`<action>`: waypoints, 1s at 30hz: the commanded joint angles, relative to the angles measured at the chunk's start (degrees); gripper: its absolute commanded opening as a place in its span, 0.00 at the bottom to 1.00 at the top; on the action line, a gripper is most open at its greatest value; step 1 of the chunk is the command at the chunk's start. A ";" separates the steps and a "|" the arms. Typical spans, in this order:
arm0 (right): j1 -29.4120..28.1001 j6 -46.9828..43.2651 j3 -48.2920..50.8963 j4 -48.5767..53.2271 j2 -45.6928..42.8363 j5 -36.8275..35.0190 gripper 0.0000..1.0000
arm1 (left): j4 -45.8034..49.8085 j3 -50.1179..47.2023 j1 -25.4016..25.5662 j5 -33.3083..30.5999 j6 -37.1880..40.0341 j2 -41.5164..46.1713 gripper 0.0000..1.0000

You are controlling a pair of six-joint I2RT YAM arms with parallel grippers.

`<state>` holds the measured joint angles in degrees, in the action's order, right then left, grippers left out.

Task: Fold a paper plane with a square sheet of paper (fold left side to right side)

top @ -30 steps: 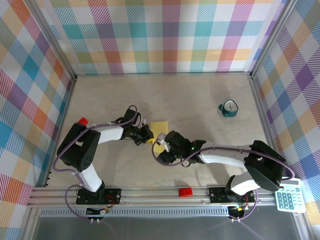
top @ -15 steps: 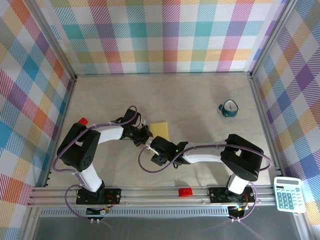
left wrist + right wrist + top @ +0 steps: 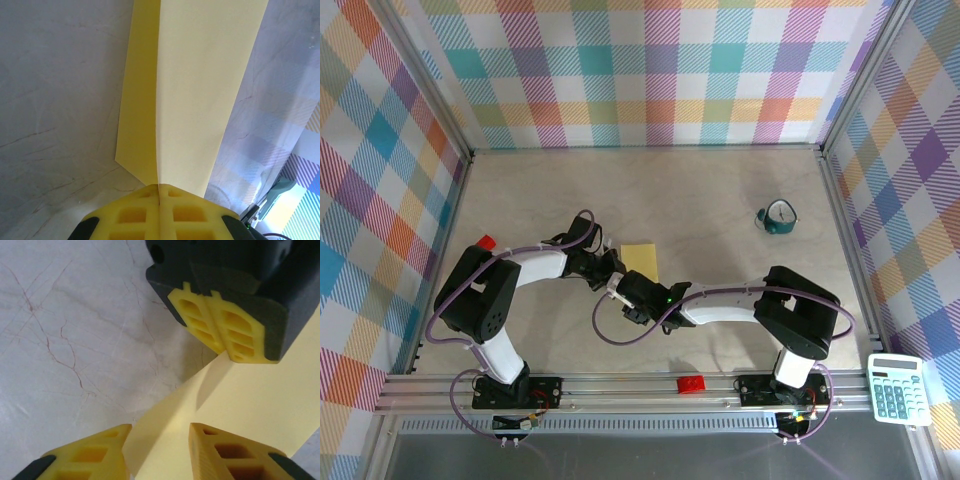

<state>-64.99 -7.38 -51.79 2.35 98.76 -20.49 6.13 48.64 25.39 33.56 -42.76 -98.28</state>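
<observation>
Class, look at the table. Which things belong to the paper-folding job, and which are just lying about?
Part of the job:
- yellow paper, partly folded
- left gripper, shut on the paper's edge
- right gripper, jaws open over the paper

Lying about:
- teal clock
- red brick on the front rail
- red brick at the far left
- calculator

A small round teal object with a white face [image 3: 777, 218] stood on the pale table [image 3: 720, 190], toward the far right, well apart from the other items. One red brick [image 3: 692, 384] lay on the aluminium rail [image 3: 620, 388] at the near edge. A second red block [image 3: 486, 242] sat near the left wall. A calculator [image 3: 897, 389] rested at the near right corner. Plaid panels [image 3: 640, 70] enclosed three sides.
</observation>
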 commanded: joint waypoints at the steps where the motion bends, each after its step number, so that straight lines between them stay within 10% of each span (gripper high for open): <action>1: -0.49 1.30 -0.35 -0.63 -0.73 0.56 0.25 | 2.57 1.25 0.10 0.23 0.62 0.87 0.02; 8: 0.47 6.41 -0.26 1.14 -2.47 3.77 0.00 | 3.10 0.67 -0.70 -1.87 1.79 3.76 0.25; 15: 7.15 14.80 1.43 -1.01 -3.74 19.77 0.00 | 7.15 1.11 -5.51 -3.14 5.70 9.49 0.38; 30: 18.68 28.57 9.10 -15.32 -3.86 41.97 0.00 | 8.20 11.11 -4.38 3.69 12.94 -1.43 0.18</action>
<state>-46.89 17.74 -43.55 -8.67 95.39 16.12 13.41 57.32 19.62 34.24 -31.75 -96.60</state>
